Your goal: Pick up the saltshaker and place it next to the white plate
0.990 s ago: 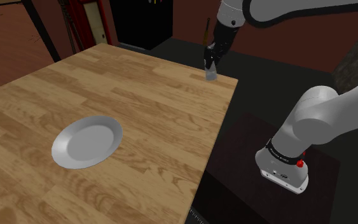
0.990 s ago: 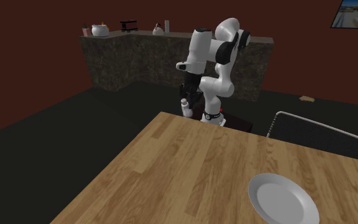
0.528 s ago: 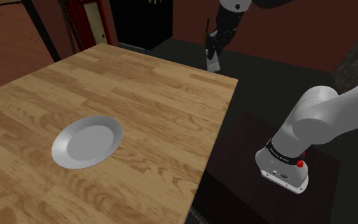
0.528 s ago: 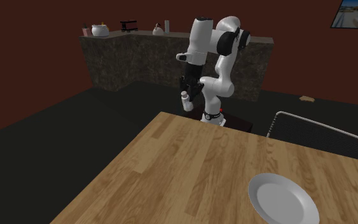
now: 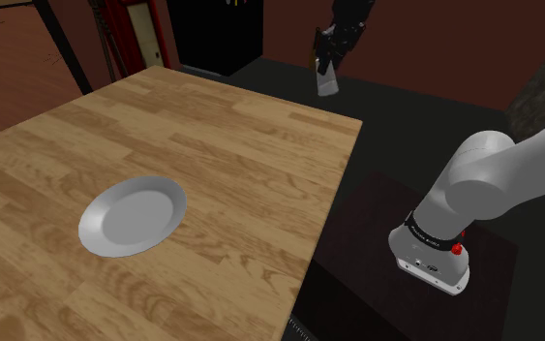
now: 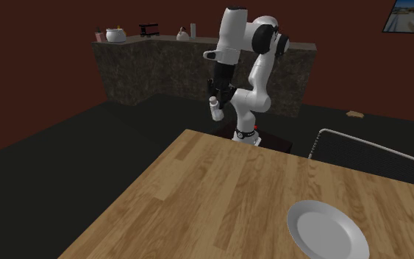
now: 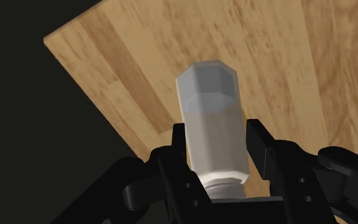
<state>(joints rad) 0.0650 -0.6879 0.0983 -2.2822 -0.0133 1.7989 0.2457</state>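
The saltshaker (image 7: 212,121) is a pale, faceted, translucent bottle clasped between my black fingers (image 7: 177,149). My gripper (image 5: 326,66) is shut on the saltshaker (image 5: 327,81) and holds it in the air above the far corner of the wooden table (image 5: 222,165). In the second exterior view the gripper (image 6: 216,99) hangs with the saltshaker (image 6: 215,110) well above the table's far edge. The white plate (image 5: 132,215) lies flat on the table toward the shoulder view's left; the same plate (image 6: 326,229) sits at the second exterior view's lower right.
The robot's base (image 5: 435,254) stands on a dark stand beside the table. A wire chair (image 6: 374,156) is at the table's side. A stone counter (image 6: 154,66) with small items runs along the back wall. A dark cabinet (image 5: 212,34) stands beyond the table.
The gripper has risen with the saltshaker, lifting it from just above the table's corner to higher in the air. The plate has not moved.
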